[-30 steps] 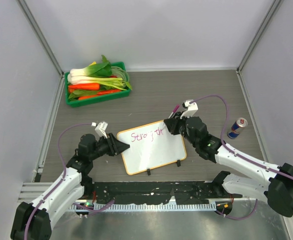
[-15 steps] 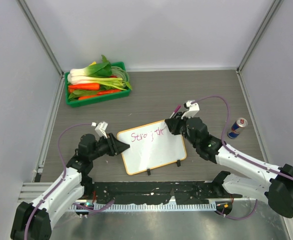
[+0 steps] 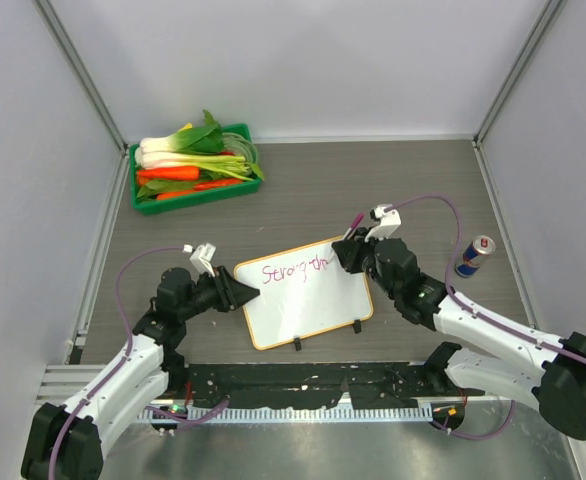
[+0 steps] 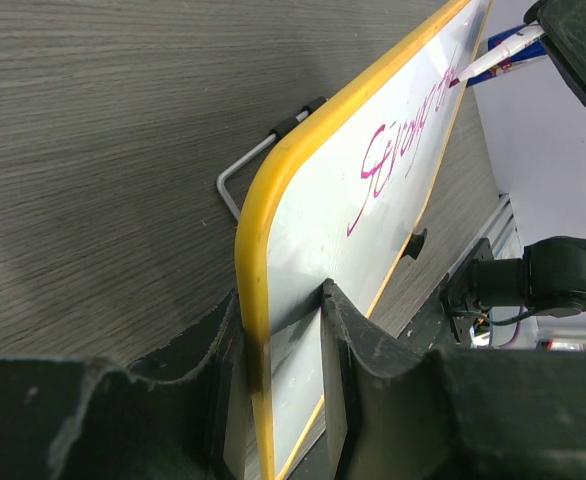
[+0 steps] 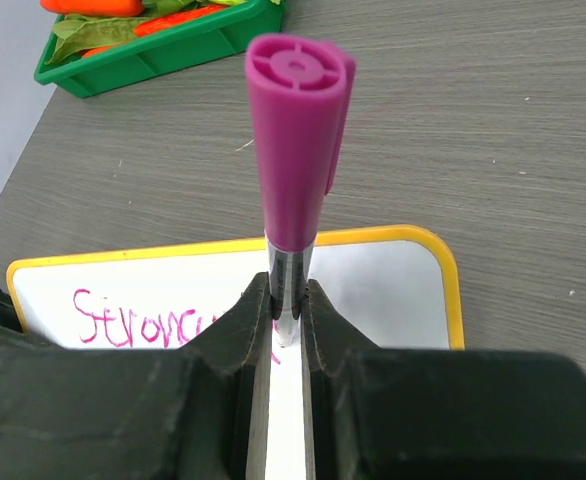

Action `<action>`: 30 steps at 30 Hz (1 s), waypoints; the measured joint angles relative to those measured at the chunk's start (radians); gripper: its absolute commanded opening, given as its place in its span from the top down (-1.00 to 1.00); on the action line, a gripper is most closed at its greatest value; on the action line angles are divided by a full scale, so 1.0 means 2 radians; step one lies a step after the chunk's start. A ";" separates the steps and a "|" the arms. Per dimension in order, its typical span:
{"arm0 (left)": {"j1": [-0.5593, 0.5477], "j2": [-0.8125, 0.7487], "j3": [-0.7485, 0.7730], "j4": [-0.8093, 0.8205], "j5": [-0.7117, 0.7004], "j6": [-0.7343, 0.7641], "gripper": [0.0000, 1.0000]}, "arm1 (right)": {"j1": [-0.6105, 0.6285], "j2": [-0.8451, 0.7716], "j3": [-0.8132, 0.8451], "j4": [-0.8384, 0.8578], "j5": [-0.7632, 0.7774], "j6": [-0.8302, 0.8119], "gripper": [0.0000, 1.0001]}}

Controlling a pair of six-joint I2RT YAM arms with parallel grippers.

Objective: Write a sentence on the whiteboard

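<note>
- We see bright, soft, even light in the top view; the counter [image 3: 303,190] carries only faint shadows beside the arms.
- Left of the left tool [image 4: 283,310], a broad soft shadow dims the wood; its near fingers look dark and blurred.
- Beyond that tool the whiteboard [image 4: 393,200] shows a dull grey sheen.
- Above the right tool [image 5: 285,300] we find the marker [image 5: 295,150] crisp.
</note>
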 measured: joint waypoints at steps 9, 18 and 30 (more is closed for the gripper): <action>0.000 0.001 0.000 0.001 0.000 0.000 1.00 | 0.000 -0.014 -0.014 0.000 -0.008 0.000 0.99; 0.000 0.001 0.000 0.001 0.000 0.000 1.00 | 0.000 -0.007 -0.012 0.004 -0.006 0.001 0.99; 0.001 0.001 0.000 0.002 0.001 0.000 1.00 | 0.000 0.009 0.004 -0.002 0.006 0.001 0.99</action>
